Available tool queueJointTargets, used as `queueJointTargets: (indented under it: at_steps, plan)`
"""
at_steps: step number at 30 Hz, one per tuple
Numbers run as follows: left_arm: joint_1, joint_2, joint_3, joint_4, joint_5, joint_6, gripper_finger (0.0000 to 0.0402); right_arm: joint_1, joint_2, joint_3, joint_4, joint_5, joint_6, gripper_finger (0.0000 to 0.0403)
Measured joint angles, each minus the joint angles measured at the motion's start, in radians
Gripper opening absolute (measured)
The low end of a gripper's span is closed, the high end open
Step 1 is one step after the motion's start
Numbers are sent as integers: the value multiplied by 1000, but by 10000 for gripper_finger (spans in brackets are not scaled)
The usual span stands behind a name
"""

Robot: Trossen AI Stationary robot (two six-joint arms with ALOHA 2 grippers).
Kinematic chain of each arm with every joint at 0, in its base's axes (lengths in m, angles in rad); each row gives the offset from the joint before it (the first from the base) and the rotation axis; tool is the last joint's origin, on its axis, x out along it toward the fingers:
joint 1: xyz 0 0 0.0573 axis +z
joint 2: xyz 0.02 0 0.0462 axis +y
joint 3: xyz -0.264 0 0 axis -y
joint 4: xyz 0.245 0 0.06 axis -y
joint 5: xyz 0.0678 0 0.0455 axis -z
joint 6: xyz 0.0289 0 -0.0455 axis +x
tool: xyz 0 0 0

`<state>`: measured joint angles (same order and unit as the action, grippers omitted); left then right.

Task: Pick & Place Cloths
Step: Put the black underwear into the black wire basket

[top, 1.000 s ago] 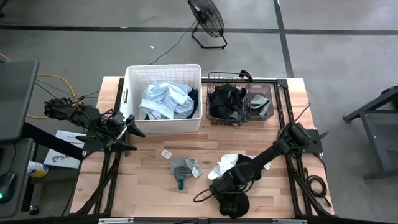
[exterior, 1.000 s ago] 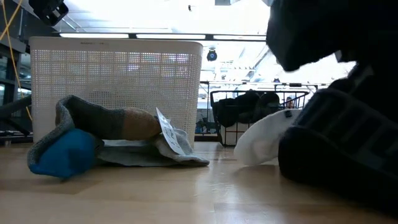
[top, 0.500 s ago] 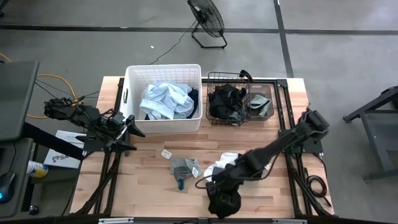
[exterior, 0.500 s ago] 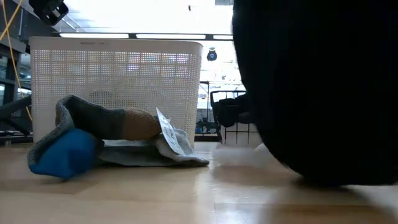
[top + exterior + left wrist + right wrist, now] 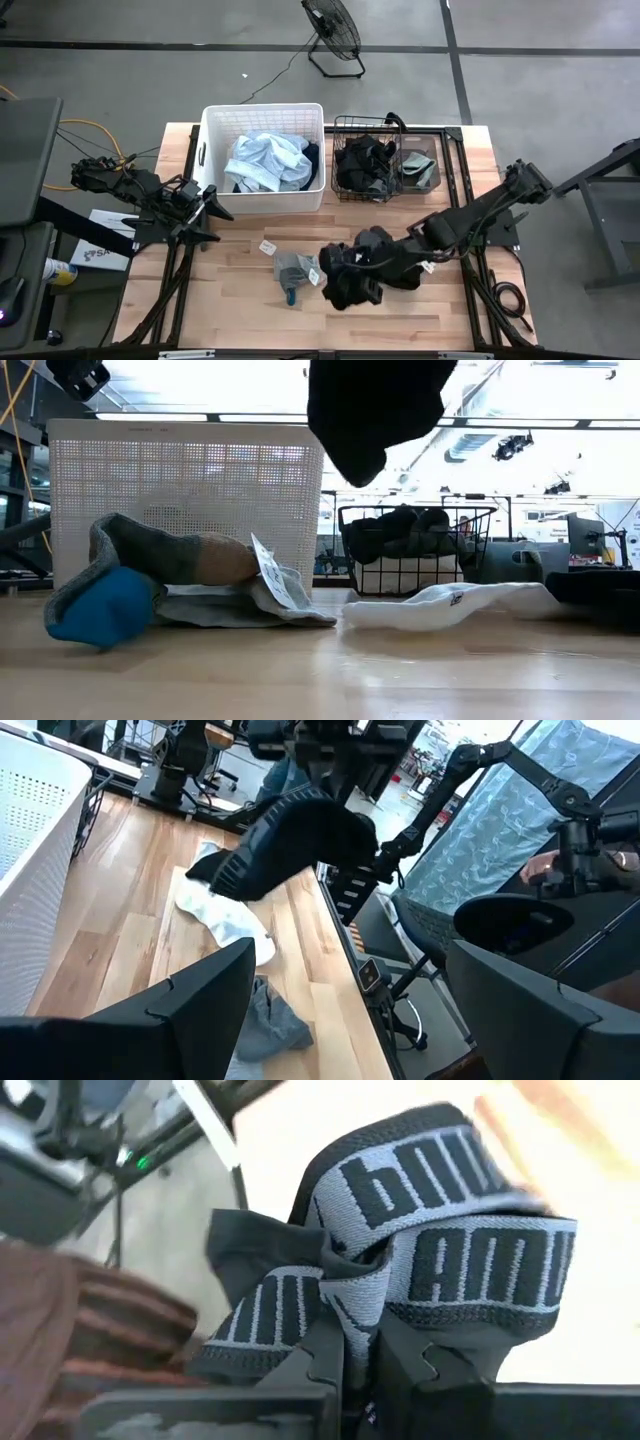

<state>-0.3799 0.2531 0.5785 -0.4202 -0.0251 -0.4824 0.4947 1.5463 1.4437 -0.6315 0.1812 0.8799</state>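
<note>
My right gripper (image 5: 365, 1370) hangs over the middle of the table (image 5: 240, 300), shut on a black cloth (image 5: 350, 282) with a grey lettered waistband. In the low view this cloth (image 5: 370, 410) hangs high above the wood. A white cloth (image 5: 440, 605) lies flat on the table beneath it and also shows in the left wrist view (image 5: 220, 915). A grey cloth with a blue part and a white tag (image 5: 293, 270) lies left of centre. My left gripper (image 5: 205, 210) waits open at the table's left edge. My right gripper pinches the bunched waistband (image 5: 350, 1315) of the black cloth between its two fingers, with several layers gathered together. The fingers slant downward from the table's right side. The cloth is lifted clear of the table and hangs slack below the fingers (image 5: 360, 450).
A white plastic tub (image 5: 212, 150) holding light blue cloth stands at the far left of centre. Beside it a black wire basket (image 5: 340, 125) holds dark cloths. Bare wood lies along the near edge. A fan stands on the floor beyond the table.
My right gripper has risen steeply from the near edge and drawn toward the far side, tipping from pointing down to a slant. It stays shut. The black cloth has gone up with it, lifted clear of the table, and the white cloth now lies uncovered.
</note>
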Motion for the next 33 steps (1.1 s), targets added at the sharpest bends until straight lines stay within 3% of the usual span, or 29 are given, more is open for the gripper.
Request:
queueJointTargets:
  at_steps: [2,6,9,21,33]
  plan:
    - [0,0,0,0,0,0,324,-10,-9,0,7,55,-16,18]
    - [0,0,0,0,0,0,324,-37,-12,0,-22,32,-40,17]
    - [0,0,0,0,0,-1,324,-52,-16,0,-70,106,-44,17]
    - [0,0,0,-1,-2,-20,324,-170,-53,1,-280,161,-53,17]
    - [0,0,0,-1,-11,-19,324,-355,-148,1,-310,153,-294,17]
